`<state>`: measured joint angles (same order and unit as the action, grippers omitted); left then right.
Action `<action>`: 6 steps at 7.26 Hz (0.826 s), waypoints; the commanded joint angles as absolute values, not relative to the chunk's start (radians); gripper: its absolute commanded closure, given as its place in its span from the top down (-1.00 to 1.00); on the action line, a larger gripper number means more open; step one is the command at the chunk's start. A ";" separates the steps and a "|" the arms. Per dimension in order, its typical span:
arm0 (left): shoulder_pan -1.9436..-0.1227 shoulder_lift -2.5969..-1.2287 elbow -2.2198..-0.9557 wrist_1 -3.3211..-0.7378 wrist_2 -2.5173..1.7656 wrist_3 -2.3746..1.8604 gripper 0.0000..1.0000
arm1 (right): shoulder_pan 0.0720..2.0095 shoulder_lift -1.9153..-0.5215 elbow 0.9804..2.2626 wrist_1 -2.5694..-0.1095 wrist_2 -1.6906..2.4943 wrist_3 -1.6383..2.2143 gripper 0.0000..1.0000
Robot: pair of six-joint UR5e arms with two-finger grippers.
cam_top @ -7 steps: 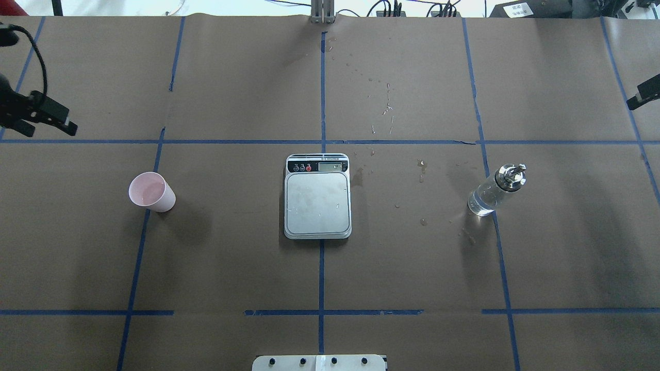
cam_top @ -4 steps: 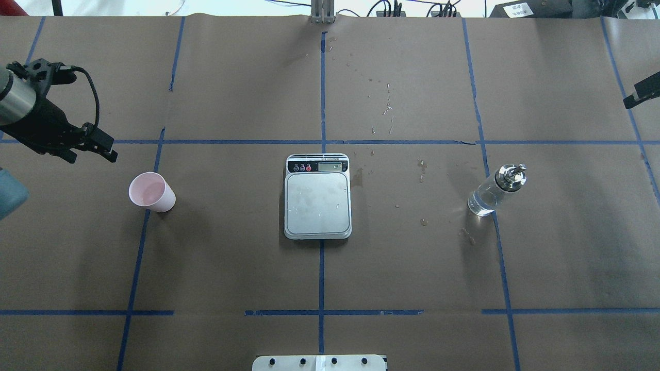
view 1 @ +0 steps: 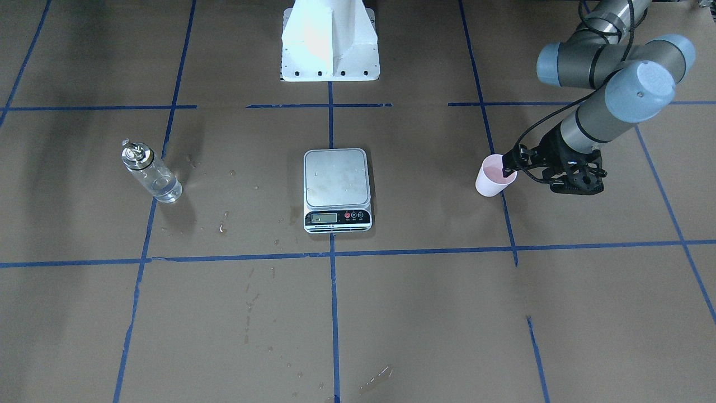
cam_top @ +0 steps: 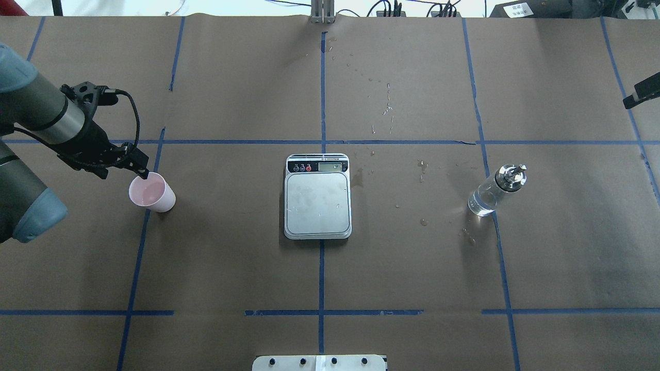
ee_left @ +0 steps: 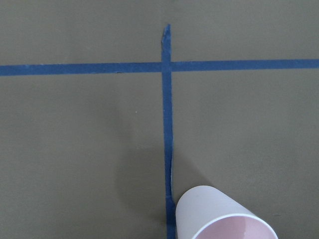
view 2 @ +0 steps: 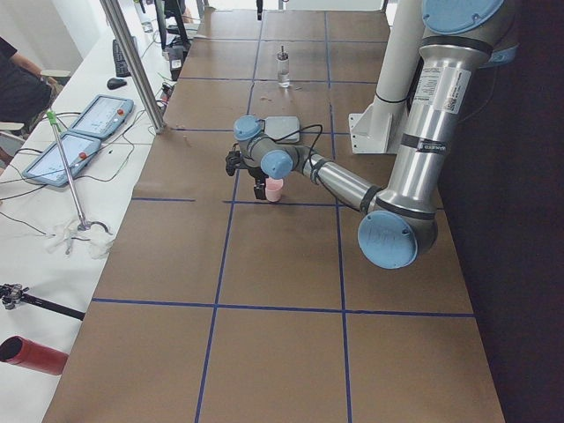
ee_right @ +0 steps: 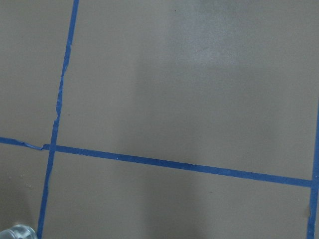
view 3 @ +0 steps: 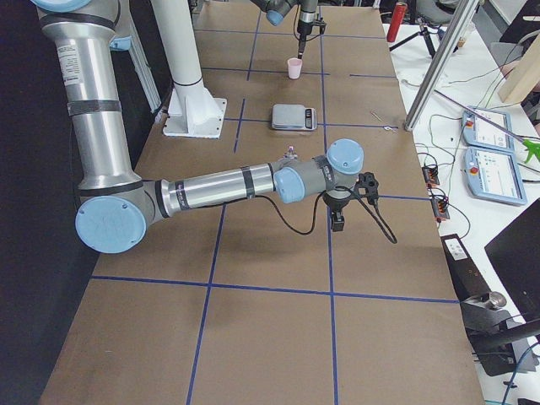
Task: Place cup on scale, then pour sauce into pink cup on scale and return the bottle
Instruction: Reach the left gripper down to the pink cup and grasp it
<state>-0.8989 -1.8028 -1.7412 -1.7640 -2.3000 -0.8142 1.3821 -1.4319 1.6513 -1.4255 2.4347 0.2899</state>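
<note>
From across the table, the cup [view 1: 494, 178] stands upright on the brown table [view 1: 425, 313]. It is next to a line of blue tape [view 1: 506, 224] and well apart from the scale [view 1: 337, 179]. The left claw [view 1: 509, 163] hangs right at the cup's rim and holds nothing. It is wide open. The scale sits in the middle. The bottle [view 1: 151, 174] stands far off on the other side, with clear sauce [view 1: 166, 191] in it.

From above, the left claw [cam_top: 141, 169] is at the far edge of the cup [cam_top: 152, 192]. The scale [cam_top: 317, 201] and the bottle [cam_top: 492, 193] are off to the right. Only a dark bit of the right claw [cam_top: 639, 94] peeks in at the edge. I cannot tell if it is open.

From the left end, the left claw [view 2: 260, 187] is just beside the cup [view 2: 274, 189].

From the right end, the right claw [view 3: 337, 221] hangs over the table and holds nothing.

The left wrist camera sees the cup [ee_left: 222, 216] at the bottom. The right wrist camera sees a bit of the bottle [ee_right: 15, 232] in the corner.
</note>
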 commanded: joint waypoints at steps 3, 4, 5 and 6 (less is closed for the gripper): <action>-0.859 -1.804 -1.720 -1.764 -2.296 -0.816 0.81 | 1.382 -1.433 1.649 -1.425 2.436 0.290 1.00; -0.854 -1.804 -1.712 -1.764 -2.298 -0.818 0.70 | 1.382 -1.433 1.649 -1.425 2.436 0.290 1.00; -0.854 -1.804 -1.704 -1.764 -2.298 -0.816 0.27 | 1.381 -1.433 1.649 -1.425 2.436 0.290 1.00; -0.854 -1.807 -1.694 -1.766 -2.298 -0.815 -0.55 | 1.382 -1.433 1.649 -1.425 2.436 0.290 1.00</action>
